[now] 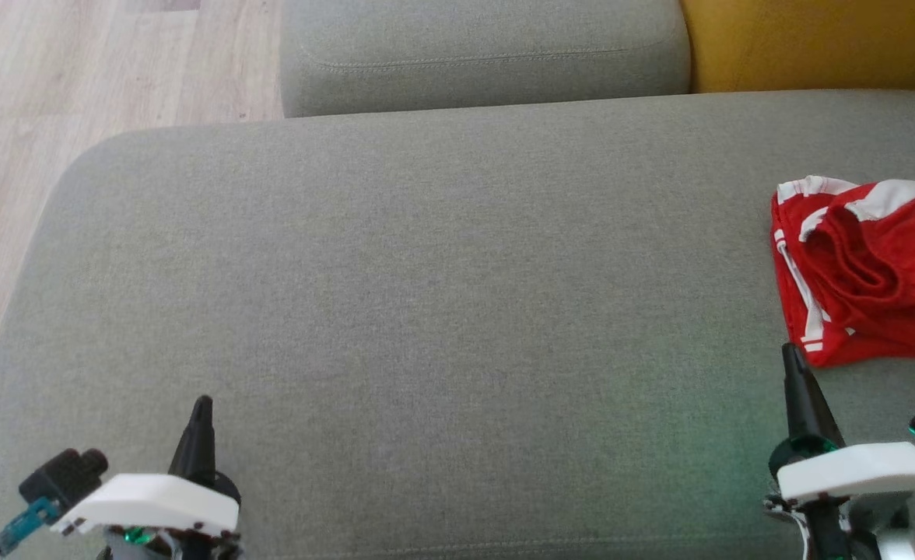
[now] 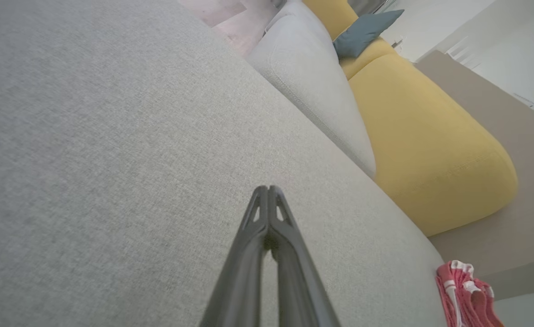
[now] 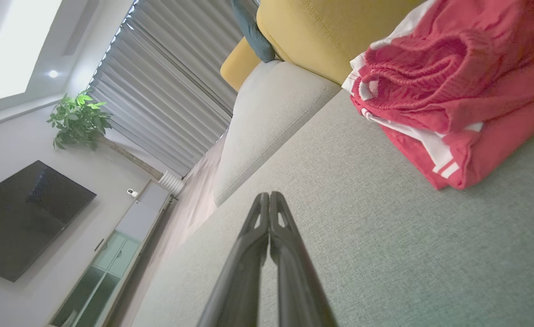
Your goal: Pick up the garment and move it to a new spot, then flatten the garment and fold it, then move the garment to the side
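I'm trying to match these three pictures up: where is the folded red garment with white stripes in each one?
Head view: the folded red garment with white stripes lies at the right edge, on the grey sofa seat.
Left wrist view: small, in the bottom right corner.
Right wrist view: large and close, in the upper right.
Shared landmark: the yellow cushion beyond the seat.

One garment (image 1: pixel 862 272), red with white stripes. Two grippers: the left gripper (image 1: pixel 202 402) and the right gripper (image 1: pixel 790 351). Two grey cushions: a large seat cushion (image 1: pixel 426 311) and a smaller cushion (image 1: pixel 481 54). One yellow cushion (image 1: pixel 808 43) for certain; a half-hidden yellow piece may be a second. One blue pillow (image 2: pixel 362 32), one plant (image 3: pixel 80 119), one television (image 3: pixel 26 213).
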Tool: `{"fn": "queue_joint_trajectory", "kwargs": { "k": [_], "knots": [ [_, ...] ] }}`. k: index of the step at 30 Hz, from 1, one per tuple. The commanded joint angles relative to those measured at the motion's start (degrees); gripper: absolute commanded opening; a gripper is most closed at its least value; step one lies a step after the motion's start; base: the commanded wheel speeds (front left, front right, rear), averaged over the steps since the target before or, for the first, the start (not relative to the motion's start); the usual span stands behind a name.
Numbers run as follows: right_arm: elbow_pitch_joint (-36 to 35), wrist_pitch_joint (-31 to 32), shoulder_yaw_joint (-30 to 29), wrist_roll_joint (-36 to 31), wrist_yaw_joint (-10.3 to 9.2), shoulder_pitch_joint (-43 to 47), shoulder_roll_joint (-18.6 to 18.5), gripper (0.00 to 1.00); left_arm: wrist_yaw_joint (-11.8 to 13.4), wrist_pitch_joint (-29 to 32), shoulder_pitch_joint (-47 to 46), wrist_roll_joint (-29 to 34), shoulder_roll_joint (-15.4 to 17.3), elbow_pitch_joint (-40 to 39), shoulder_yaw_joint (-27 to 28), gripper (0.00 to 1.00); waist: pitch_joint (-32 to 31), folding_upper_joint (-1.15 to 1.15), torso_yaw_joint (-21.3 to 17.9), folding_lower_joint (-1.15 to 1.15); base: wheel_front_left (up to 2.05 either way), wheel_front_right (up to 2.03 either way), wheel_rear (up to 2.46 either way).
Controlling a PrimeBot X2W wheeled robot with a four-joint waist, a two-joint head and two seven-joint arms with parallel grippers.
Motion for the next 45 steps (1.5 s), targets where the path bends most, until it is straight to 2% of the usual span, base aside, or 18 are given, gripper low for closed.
{"fn": "queue_joint_trajectory", "kwargs": {
  "k": [1,45],
  "knots": [
    [-1.41,0.19,0.32,2.12,-0.02,-3.59,-1.32,0.0,-0.53,0.54,-3.48,-1.89,0.23,-1.46,1.99,0.0,0.01,0.0,0.02,0.0,0.0,0.0,0.0],
    [3.99,1.69,-1.59,30.95,-0.04,-7.68,-1.5,0.0,-5.19,7.15,-7.64,-29.16,-1.54,-0.08,7.94,0.0,0.29,0.0,0.41,0.0,0.0,0.0,0.0]
  ]
}}
